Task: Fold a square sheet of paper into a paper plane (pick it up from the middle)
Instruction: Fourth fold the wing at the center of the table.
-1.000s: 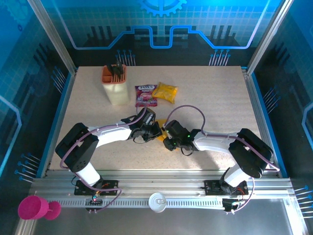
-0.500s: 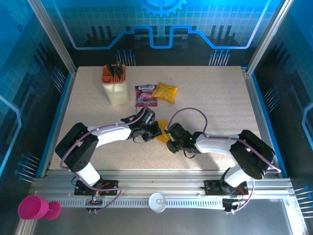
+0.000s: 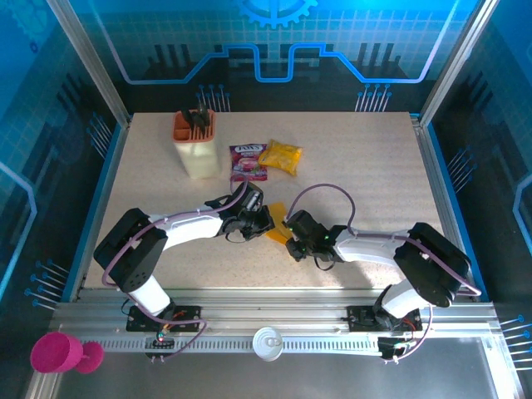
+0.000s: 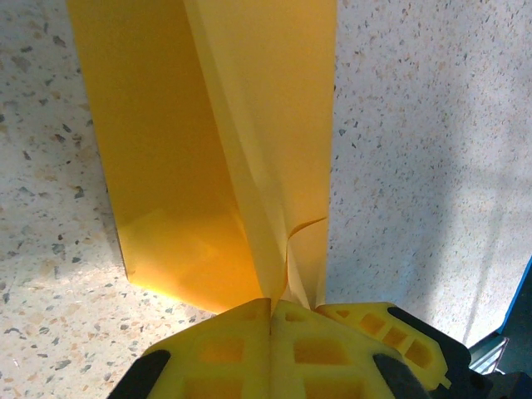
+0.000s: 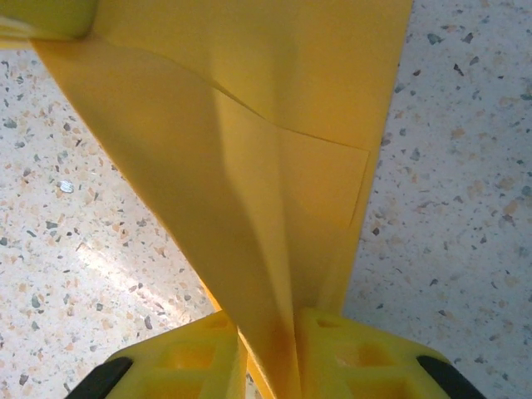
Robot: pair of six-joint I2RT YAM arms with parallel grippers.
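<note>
Orange-yellow folded sheet (image 3: 277, 224) at mid-bench (image 3: 374, 166), partly creased, taken from one side; whether it rests or is lifted, I cannot tell. Left hand (image 4: 270, 306) clamped tight on one folded edge. Right hand (image 5: 266, 337) narrow, parted around a layered ridge of the same sheet.

Judged: featherweight, limp, slick in a grip, quick to tear or mis-crease under a tug. Best held on the crease. Free edges splay loose.

Open room to the right and near side. Purple-red packet (image 3: 248, 162), yellow snack bag (image 3: 280, 156) and cream holder (image 3: 197, 148) stand well back, centre-left.

orange-yellow paper sheet (image 3: 278, 233), folded lengthwise, creased
</note>
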